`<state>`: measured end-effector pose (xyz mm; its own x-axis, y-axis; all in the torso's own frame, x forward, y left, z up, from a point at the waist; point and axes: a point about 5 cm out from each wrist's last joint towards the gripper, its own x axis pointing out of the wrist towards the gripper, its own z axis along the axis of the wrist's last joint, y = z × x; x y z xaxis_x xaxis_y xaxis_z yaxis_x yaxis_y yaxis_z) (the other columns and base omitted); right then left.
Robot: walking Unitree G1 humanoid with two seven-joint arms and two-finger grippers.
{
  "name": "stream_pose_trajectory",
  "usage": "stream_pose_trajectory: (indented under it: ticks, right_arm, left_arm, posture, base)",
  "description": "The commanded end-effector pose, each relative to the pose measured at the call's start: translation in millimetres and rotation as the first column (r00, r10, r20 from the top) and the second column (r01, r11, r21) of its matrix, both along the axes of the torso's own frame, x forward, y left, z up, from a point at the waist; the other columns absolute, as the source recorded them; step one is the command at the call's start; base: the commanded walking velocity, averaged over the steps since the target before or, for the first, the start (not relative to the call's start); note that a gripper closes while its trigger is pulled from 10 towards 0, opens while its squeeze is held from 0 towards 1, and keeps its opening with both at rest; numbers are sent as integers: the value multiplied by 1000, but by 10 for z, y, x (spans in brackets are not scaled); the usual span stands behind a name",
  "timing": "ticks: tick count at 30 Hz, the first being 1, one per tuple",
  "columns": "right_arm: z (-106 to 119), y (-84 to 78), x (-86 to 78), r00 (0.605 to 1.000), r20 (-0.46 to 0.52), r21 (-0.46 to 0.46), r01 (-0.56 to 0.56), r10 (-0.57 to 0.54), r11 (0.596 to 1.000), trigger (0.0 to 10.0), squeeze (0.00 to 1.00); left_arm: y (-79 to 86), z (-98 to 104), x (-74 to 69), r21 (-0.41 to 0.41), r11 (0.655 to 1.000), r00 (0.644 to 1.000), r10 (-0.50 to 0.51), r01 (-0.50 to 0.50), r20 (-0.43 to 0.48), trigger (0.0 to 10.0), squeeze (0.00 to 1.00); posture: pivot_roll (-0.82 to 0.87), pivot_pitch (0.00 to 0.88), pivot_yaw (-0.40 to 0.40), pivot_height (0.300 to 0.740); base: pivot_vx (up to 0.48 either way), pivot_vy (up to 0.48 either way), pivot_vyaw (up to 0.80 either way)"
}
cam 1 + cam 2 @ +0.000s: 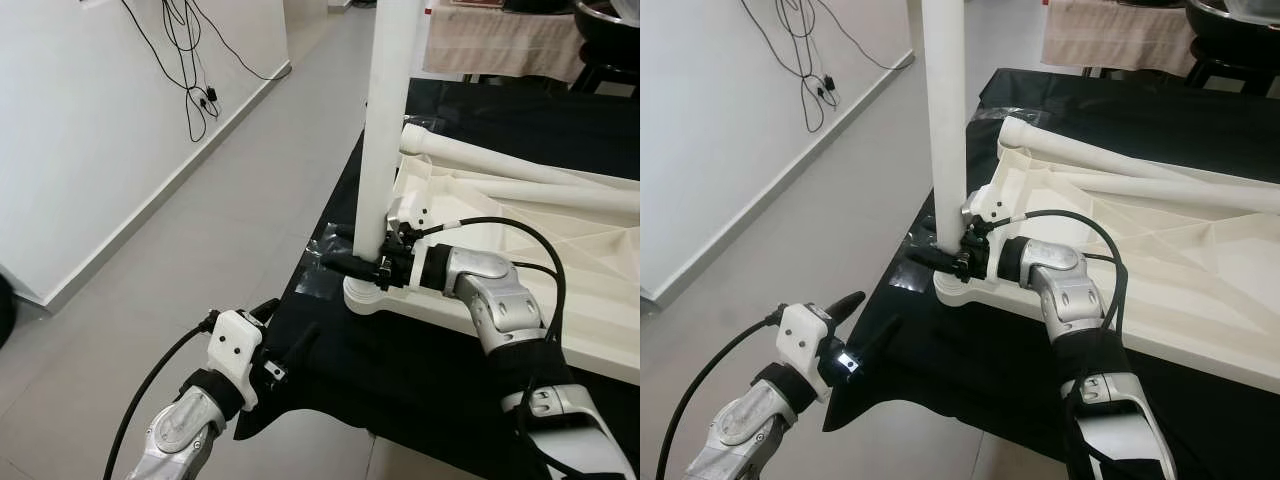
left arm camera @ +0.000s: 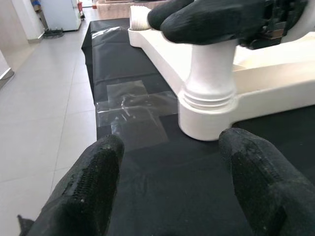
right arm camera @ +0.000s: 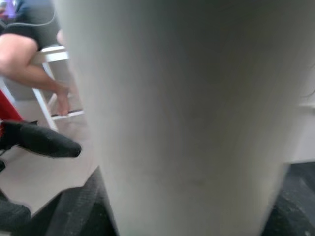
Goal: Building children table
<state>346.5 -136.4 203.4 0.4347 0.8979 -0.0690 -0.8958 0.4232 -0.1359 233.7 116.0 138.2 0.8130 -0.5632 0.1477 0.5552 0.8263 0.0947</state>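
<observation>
Leg (image 1: 388,130), smooth white, unmarked, stands upright in tabletop (image 1: 600,310) corner; right gripper (image 1: 368,262) clamps it, left gripper (image 1: 290,335) fingers apart.

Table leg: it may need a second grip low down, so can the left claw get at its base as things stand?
Probably yes: the left claw is open and faces the table leg base across bare black cloth; the right claw grips just above.

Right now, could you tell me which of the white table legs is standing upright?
The leg at the tabletop's near corner, gripped by the right gripper, stands upright; the other two lie flat.
</observation>
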Motion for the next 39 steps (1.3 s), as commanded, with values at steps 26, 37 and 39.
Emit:
stream_pose_trajectory:
  ticks: [26, 37, 39]
  right_arm:
    - [-350, 372, -270, 869, -35, 91, 495, -494, 864, 10000, 1000]
    - [-72, 424, -315, 999, 23, 65, -28, 26, 998, 10000, 0]
    - [-51, 411, -262, 998, 16, 59, -62, 61, 996, 10000, 0]
  left_arm:
    - [98, 6, 30, 10, 1000, 1000, -1, 1, -11, 10000, 0]
    - [75, 7, 41, 5, 1000, 1000, -7, 7, -13, 10000, 0]
    - [75, 7, 41, 5, 1000, 1000, -5, 5, -12, 10000, 0]
  posture:
    - [-4, 200, 59, 740]
    - [2, 192, 53, 740]
    - [2, 192, 53, 740]
  base:
    - [0, 0, 0]
    - [0, 0, 0]
    - [0, 0, 0]
